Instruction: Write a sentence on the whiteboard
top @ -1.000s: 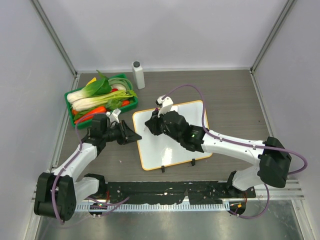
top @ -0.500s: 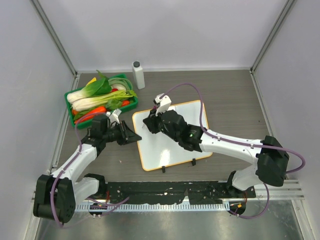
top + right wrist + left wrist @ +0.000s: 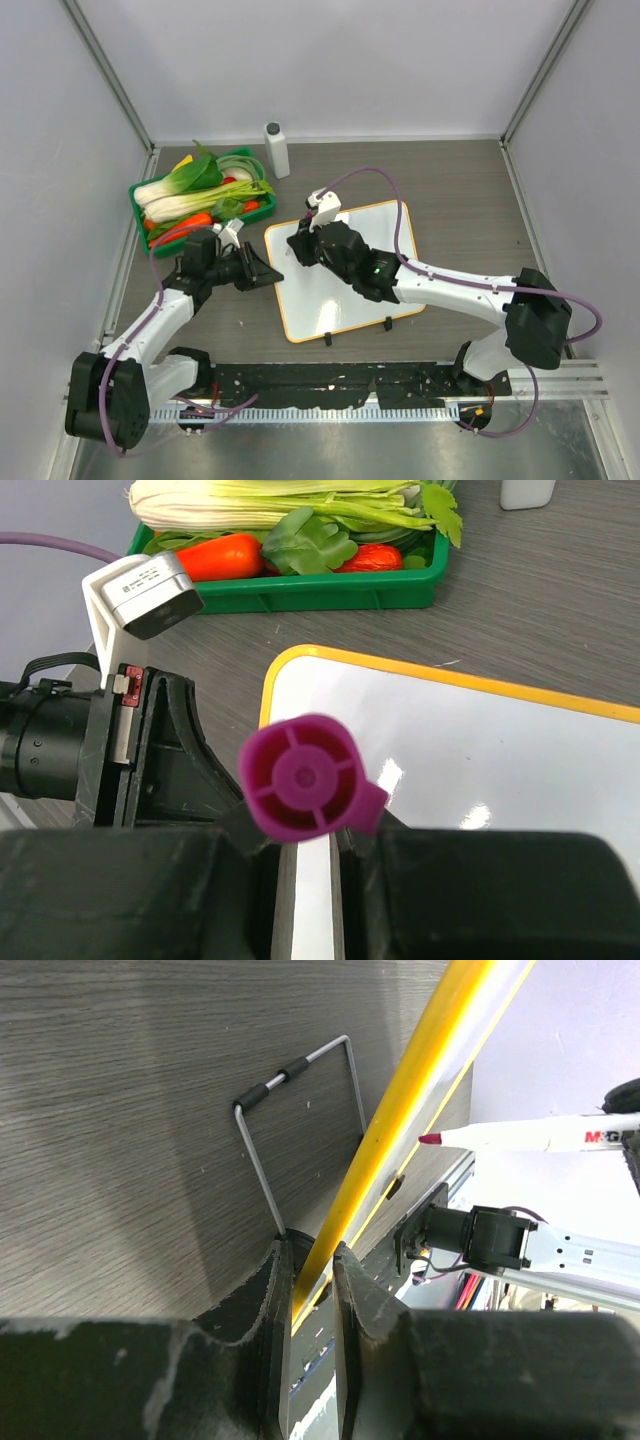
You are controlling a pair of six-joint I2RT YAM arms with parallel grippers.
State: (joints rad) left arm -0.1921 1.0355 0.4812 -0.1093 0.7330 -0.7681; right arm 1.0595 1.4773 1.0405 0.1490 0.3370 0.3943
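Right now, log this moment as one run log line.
left end effector: shut on whiteboard edge | right end effector: shut on marker | marker tip: over board, contact unclear | writing: none visible

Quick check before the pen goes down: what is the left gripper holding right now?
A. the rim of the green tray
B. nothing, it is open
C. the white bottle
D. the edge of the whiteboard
D: in the left wrist view the left gripper has its jaws shut on the yellow frame of the whiteboard.
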